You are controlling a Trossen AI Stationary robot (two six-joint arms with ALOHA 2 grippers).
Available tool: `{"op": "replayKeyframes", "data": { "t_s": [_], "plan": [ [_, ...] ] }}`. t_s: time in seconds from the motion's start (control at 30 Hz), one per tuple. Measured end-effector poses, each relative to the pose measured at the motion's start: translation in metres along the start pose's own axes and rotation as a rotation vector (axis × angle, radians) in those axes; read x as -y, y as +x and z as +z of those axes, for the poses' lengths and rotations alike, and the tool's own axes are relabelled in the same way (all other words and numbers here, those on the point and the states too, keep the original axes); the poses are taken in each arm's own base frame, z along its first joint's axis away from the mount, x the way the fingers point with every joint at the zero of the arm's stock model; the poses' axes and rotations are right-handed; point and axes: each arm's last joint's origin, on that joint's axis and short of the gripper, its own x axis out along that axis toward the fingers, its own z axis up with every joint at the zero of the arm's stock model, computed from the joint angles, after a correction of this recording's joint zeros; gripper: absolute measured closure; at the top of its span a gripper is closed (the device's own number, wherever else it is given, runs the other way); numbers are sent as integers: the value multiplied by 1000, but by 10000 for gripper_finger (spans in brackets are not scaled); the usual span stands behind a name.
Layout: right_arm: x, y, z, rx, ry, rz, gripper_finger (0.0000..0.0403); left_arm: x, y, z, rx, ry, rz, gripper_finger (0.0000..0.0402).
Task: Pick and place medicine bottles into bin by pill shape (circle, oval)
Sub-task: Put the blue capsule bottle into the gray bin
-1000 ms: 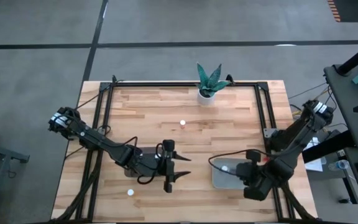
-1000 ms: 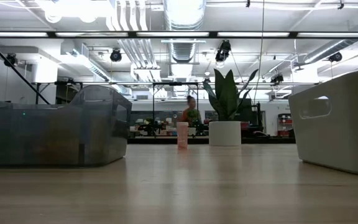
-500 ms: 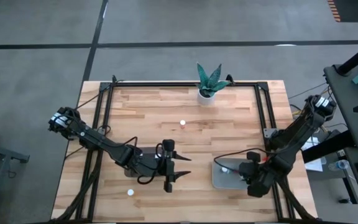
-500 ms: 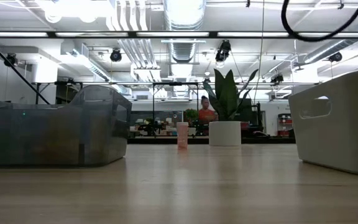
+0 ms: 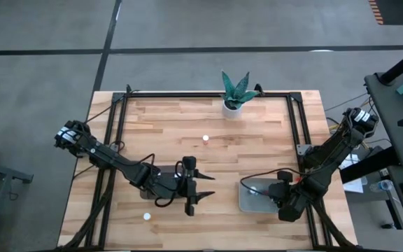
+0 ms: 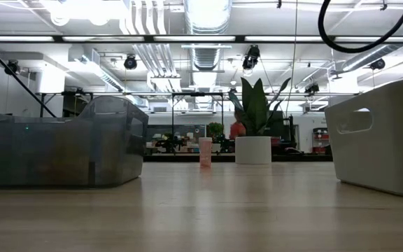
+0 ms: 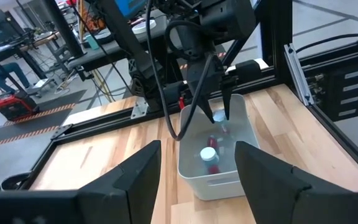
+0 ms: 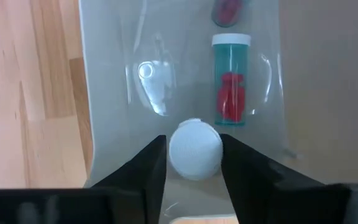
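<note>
Looking like a robotics lab or industrial workshop — showing exposed ceiling ducts (image 6: 207, 28) and strip lighting overhead, a polished concrete floor (image 5: 187, 35) marked with striped hazard tape (image 7: 39, 118), a wooden bench (image 5: 257, 136) framed in black aluminium rails (image 5: 208, 93), and equipment-laden workbenches (image 7: 104, 43) standing beyond — cables trailing everywhere.

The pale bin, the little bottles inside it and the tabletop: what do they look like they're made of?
The pale bin looks like smooth, opaque moulded plastic, with soft glossy highlights on its floor. The lying bottle seems clear teal-tinted plastic, since red pills show through it, and its cap looks matte white. The tabletop looks like wood, probably butcher block: pale joined strips with visible grain.
</note>
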Motion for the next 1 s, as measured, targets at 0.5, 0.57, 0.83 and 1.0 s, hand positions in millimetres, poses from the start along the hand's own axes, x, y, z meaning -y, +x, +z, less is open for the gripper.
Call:
{"op": "replayKeyframes", "data": {
  "t_s": [0.5, 0.57, 0.83, 1.0],
  "plan": [
    [-7, -25, 9, 4, 11, 22, 240, 0, 0, 0, 1, 16, 0, 212],
    [-7, -27, 10, -2, 9, 10, 255, 0, 0, 0, 1, 16, 1, 212],
    [-3, -18, 7, 11, -11, -52, 361, 0, 0, 0, 2, 15, 3, 212],
    [-3, -16, 7, 20, -26, -52, 392, 0, 0, 0, 2, 15, 3, 212]
  ]
}}
